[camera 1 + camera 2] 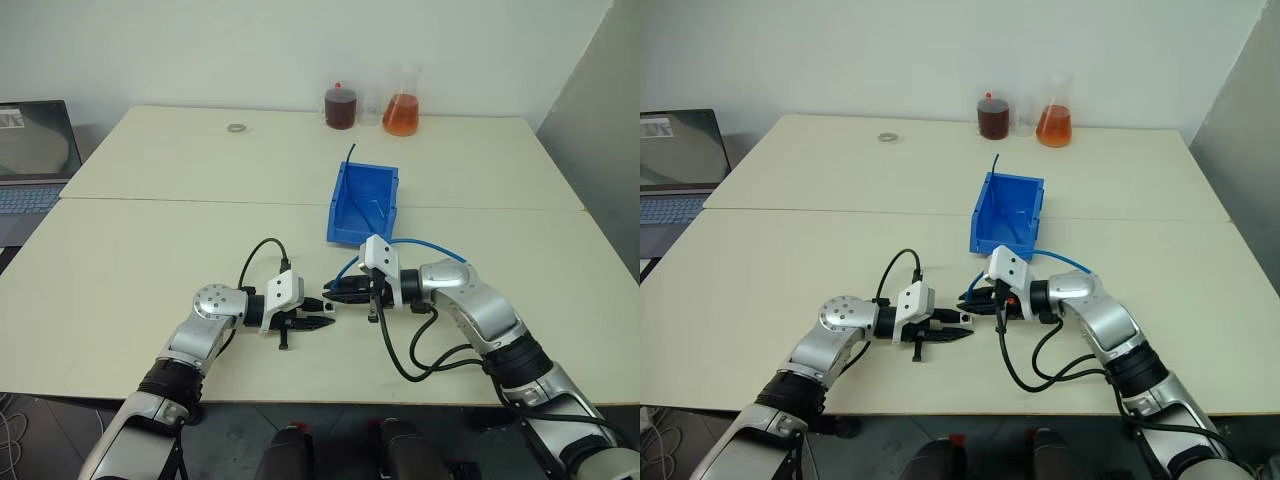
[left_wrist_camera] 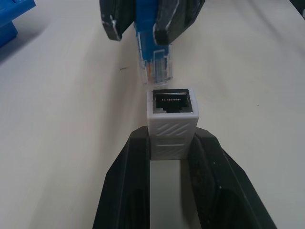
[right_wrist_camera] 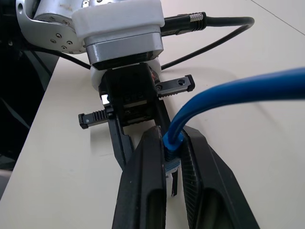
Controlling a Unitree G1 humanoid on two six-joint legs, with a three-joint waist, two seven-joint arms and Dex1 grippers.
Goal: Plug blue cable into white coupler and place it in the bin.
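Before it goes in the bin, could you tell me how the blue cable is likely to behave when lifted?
The blue cable arcs loosely behind the right gripper, so it probably flops and trails. Its clear plug looks thin, likely fragile if forced off-line into the white coupler.

From the head we are looking forward and down through two eyes set side by side — both are taking in the table (image 1: 150,260), the bin (image 1: 365,200) and both arms. Each wrist camera is sighting along its own fingers, very near: the left at the white coupler (image 2: 171,121), the right at the blue cable (image 3: 228,95) — each facing the opposite gripper.
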